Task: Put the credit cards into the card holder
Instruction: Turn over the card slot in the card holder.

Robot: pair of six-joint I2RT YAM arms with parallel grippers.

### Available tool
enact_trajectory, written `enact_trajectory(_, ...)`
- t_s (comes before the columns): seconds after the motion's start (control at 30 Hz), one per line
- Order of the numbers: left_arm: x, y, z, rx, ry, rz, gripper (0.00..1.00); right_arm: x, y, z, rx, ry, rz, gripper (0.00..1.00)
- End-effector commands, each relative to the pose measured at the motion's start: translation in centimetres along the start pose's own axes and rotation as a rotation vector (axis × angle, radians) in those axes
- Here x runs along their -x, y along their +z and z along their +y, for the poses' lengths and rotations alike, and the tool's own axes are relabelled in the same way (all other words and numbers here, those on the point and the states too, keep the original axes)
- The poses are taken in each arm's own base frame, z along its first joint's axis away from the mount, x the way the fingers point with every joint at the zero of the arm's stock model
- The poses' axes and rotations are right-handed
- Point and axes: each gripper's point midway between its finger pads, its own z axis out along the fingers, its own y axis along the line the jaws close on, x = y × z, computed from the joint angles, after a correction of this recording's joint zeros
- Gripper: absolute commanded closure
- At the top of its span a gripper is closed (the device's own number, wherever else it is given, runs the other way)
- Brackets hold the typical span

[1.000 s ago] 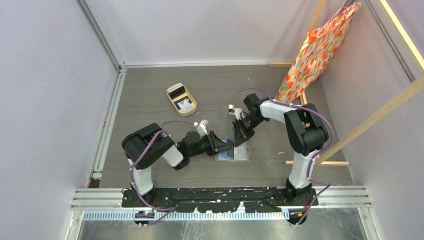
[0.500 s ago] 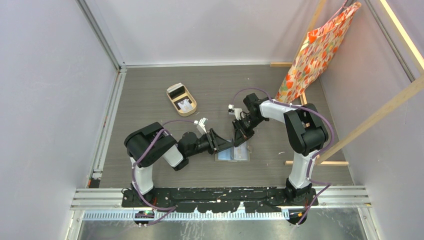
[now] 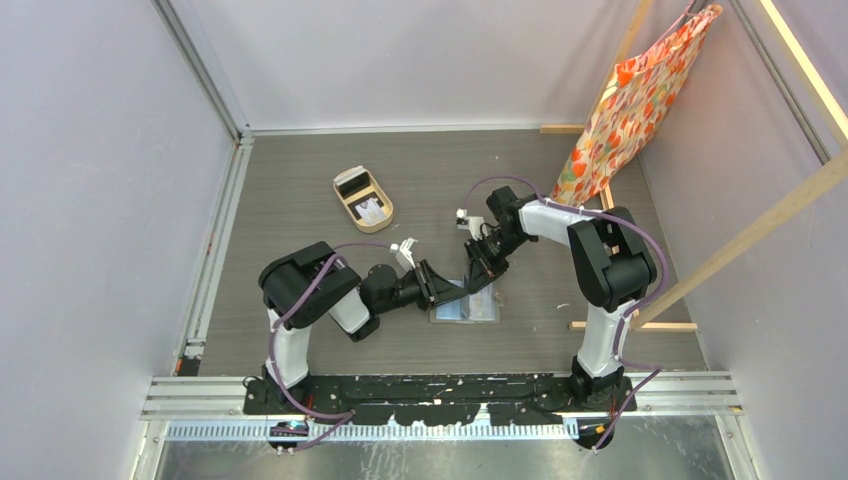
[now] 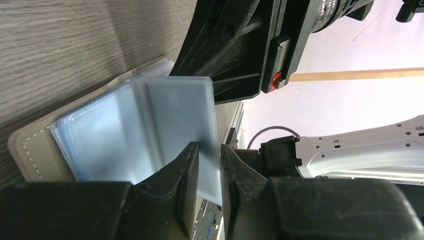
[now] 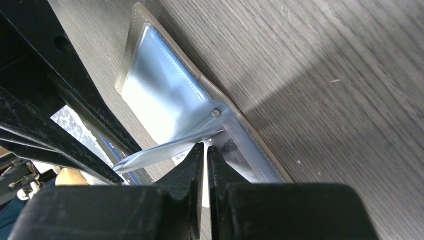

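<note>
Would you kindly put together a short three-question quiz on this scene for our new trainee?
1. True or false: the card holder lies open on the table.
2. The tan tray holds: A) cards, B) keys, C) nothing.
3. Fill in: the left gripper is part open around a clear ___ of the holder.
Key: 1 true; 2 A; 3 sleeve.
</note>
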Motion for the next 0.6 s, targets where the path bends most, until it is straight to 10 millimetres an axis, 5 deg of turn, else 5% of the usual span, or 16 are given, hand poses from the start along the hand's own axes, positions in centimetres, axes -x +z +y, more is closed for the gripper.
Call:
enact_trajectory(0.0,0.6,0.5,-1.3,-0.06,0.02,-0.009,0.78,0.6,-0.4,-0.5,-0.031,-0.038,-0.006,0.87)
enact_trajectory(0.3,0.5,1.0,-0.9,-0.056,0.014,-0.001,0.88,1.1,-1.4,0.1,-0.009,-0.044,-0.04,0.86)
enact_trajectory(0.57,0.2,1.3,-1.2,-0.068,0.01,0.021,0.82,0.9,-1.3,-0.2,-0.006,-0.028,-0.031,0.85)
